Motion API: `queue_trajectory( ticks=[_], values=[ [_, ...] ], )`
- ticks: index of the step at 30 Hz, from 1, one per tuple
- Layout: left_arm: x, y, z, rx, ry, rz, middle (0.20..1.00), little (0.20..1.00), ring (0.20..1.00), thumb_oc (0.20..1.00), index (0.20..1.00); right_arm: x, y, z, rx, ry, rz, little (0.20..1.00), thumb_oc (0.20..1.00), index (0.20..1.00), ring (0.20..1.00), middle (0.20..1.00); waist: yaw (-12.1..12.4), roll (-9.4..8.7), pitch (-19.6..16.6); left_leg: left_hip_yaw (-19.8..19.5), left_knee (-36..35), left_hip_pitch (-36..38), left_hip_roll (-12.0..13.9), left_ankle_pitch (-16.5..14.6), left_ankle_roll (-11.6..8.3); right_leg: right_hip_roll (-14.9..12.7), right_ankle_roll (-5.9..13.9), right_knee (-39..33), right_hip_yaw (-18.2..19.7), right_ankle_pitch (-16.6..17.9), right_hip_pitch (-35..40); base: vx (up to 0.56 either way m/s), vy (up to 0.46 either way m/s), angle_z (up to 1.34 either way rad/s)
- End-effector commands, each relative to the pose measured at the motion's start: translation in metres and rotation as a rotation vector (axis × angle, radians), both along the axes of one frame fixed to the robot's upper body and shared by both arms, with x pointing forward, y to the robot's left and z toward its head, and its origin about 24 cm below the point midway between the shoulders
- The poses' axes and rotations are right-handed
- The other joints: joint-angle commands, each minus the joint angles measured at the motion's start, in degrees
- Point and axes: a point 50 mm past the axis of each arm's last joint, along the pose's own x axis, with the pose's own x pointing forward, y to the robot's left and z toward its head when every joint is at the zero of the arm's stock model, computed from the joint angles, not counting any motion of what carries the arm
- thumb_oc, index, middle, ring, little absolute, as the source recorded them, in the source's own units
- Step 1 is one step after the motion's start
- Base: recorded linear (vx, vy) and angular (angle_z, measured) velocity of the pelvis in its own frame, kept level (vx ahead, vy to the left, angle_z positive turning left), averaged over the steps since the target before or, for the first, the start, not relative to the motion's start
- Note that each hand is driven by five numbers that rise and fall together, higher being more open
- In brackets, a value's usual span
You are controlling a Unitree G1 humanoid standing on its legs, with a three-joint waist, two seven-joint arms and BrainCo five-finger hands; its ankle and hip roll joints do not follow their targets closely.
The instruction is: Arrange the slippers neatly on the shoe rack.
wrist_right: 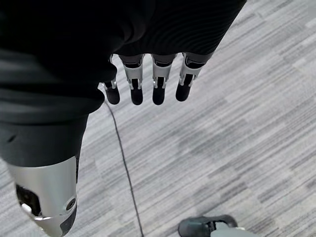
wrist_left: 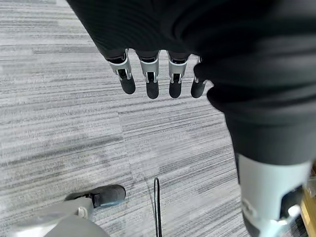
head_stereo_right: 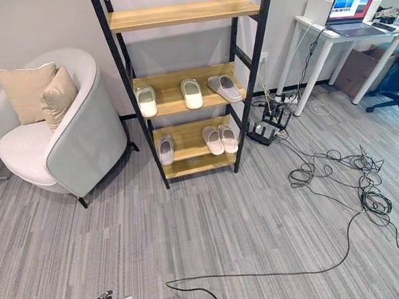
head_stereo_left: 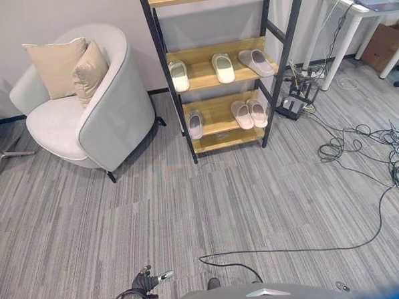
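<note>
From the head views, six pale foam slippers point(head_stereo_left: 223, 68) sit on the black-framed wooden shoe rack point(head_stereo_left: 218, 115), three on its middle shelf and three on the lowest, beside a grey tub armchair point(head_stereo_left: 84, 115). Its left hand point(wrist_left: 153, 81) hangs over grey carpet point(wrist_left: 59, 123), fingers straight, holding nothing. The right hand point(wrist_right: 148, 89) hangs likewise, relaxed and empty.

Colours as I see them from here: shoe rack point(head_stereo_left: 161, 51) black frame, light wood shelves. Slippers: middle shelf, two cream-white point(head_stereo_left: 179, 76) point(head_stereo_left: 223, 68), one pale grey-pink point(head_stereo_left: 256, 62); lower shelf, one light grey point(head_stereo_left: 195, 123), pale pink pair point(head_stereo_left: 248, 113). Armchair point(head_stereo_left: 110, 114) pale grey, cushions point(head_stereo_left: 56, 66) beige. Carpet point(head_stereo_left: 256, 200) grey, fine streaked stripes. Desk point(head_stereo_right: 327, 39) white. Left hand point(wrist_left: 150, 74), right hand point(wrist_right: 143, 81): silver fingers, dark tips, black ribbed cover.
</note>
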Motion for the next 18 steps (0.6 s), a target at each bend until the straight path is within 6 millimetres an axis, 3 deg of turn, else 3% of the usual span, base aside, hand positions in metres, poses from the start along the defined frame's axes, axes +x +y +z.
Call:
queue_trajectory(
  ticks=[1, 12, 14, 15, 16, 18],
  values=[
    [0.019, 0.003, 0.004, 0.034, -0.019, -0.032, 1.0, 1.0, 1.0, 1.0, 1.0, 0.009, 0.008, -0.003, 0.019, 0.005, 0.041, 1.0, 1.0, 1.0, 1.0, 1.0, 0.0, -1.75, -0.4, -0.4, 0.3, 3.0, 2.1, -5.7, -3.48, -4.6, 7.04, 0.5, -0.7, 0.3, -1.3, 0.03, -0.046, 0.0],
    [0.035, -0.01, 0.006, 0.022, -0.05, -0.113, 1.0, 1.0, 1.0, 1.0, 1.0, 0.019, 0.002, 0.001, -0.002, -0.01, 0.08, 1.0, 1.0, 1.0, 1.0, 1.0, -1.2, -1.04, 1.3, 0.0, 1.3, 3.3, 4.2, -5.6, -4.74, -2.7, 5.51, 0.5, -0.1, -1.0, -1.5, 0.06, -0.098, -0.02],
    [0.045, -0.014, 0.008, 0.018, -0.075, -0.143, 1.0, 1.0, 1.0, 1.0, 1.0, 0.029, 0.001, 0.002, -0.012, -0.019, 0.133, 1.0, 1.0, 1.0, 1.0, 1.0, -1.2, -1.44, 3.5, 0.5, 12.0, -0.8, 4.9, -6.3, -5.64, -2.0, 3.77, 3.6, 0.6, -2.9, -2.1, 0.02, -0.118, -0.06],
    [0.045, -0.014, 0.008, 0.018, -0.075, -0.143, 1.0, 1.0, 1.0, 1.0, 1.0, 0.029, 0.001, 0.002, -0.012, -0.02, 0.133, 1.0, 1.0, 1.0, 1.0, 1.0, -1.2, -1.41, 3.5, 0.5, 12.3, -1.0, 4.9, -6.5, -5.65, -2.0, 3.76, 3.7, 0.6, -2.9, -2.3, 0.03, -0.125, -0.06],
    [0.051, -0.018, 0.01, 0.017, -0.092, -0.17, 1.0, 1.0, 1.0, 1.0, 1.0, 0.035, 0.004, 0.002, -0.011, -0.022, 0.167, 1.0, 1.0, 1.0, 1.0, 1.0, -0.9, -1.79, 4.9, 0.8, 20.1, -5.2, 5.9, -3.4, -6.76, -2.0, 2.61, 5.2, 0.0, -4.0, -2.0, 0.03, -0.104, -0.07],
    [0.06, -0.018, 0.013, 0.03, -0.117, -0.195, 1.0, 1.0, 1.0, 1.0, 1.0, 0.036, 0.004, 0.002, -0.008, -0.022, 0.182, 1.0, 1.0, 1.0, 1.0, 1.0, -0.6, -2.68, 6.1, 2.4, 29.0, -10.1, 7.5, 0.7, -6.64, -2.3, 1.35, 6.5, -0.7, -4.6, -1.5, 0.07, -0.124, -0.01]
  ],
)
